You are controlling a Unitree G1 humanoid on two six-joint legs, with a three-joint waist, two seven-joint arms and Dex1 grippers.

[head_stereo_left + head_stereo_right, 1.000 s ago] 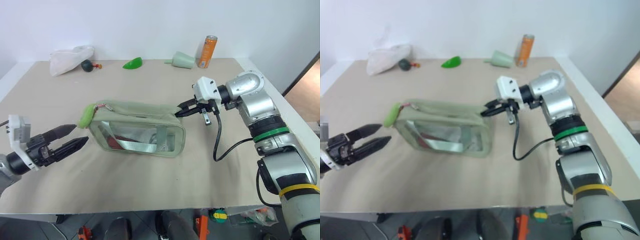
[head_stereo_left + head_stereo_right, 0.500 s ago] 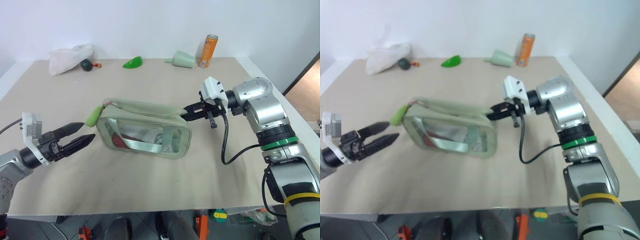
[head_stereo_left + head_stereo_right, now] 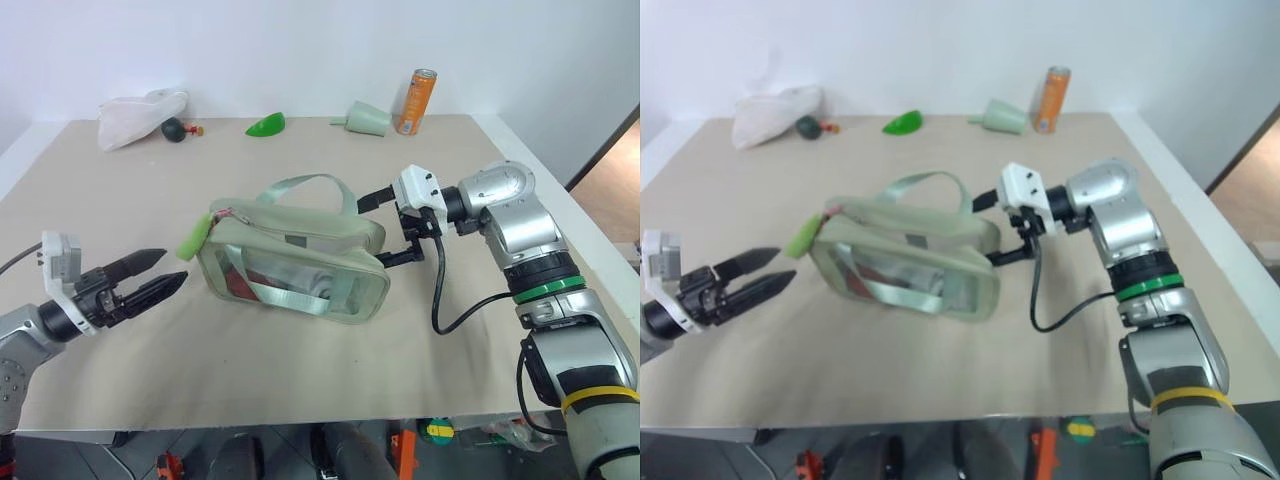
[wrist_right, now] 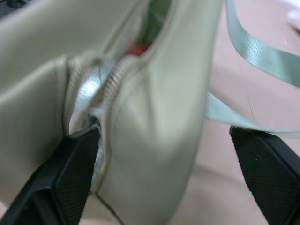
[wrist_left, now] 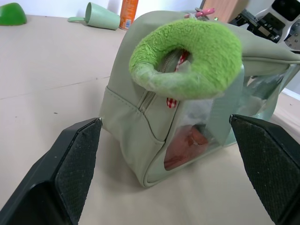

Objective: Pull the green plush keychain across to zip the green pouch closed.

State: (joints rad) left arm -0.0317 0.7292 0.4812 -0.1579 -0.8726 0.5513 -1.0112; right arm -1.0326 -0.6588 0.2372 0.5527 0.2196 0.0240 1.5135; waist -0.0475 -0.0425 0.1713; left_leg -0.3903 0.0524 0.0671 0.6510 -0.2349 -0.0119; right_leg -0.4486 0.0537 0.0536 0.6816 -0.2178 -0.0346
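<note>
The green pouch (image 3: 300, 270) stands on the table, clear panel facing me, with its strap handle (image 3: 300, 188) looped up above it. The green plush keychain (image 3: 193, 240) hangs at the pouch's left end, and the zipper (image 4: 112, 79) along the top is partly open. My left gripper (image 3: 172, 266) is open, just left of the keychain (image 5: 187, 56) and pointing at it without touching. My right gripper (image 3: 375, 232) is open, its fingers (image 4: 70, 168) standing either side of the pouch's right end (image 4: 154, 93).
Along the back of the table lie a white cloth bag (image 3: 140, 112), a dark ball (image 3: 174, 130), a glossy green leaf piece (image 3: 266, 126), a pale green funnel (image 3: 366, 119) and an orange can (image 3: 415, 102). The table's right edge (image 3: 590, 240) runs close behind my right arm.
My right gripper has gone from shut at the pouch's right end to open. The strap handle has sprung up over the pouch, which has shifted a little to the right. My left gripper stays open.
</note>
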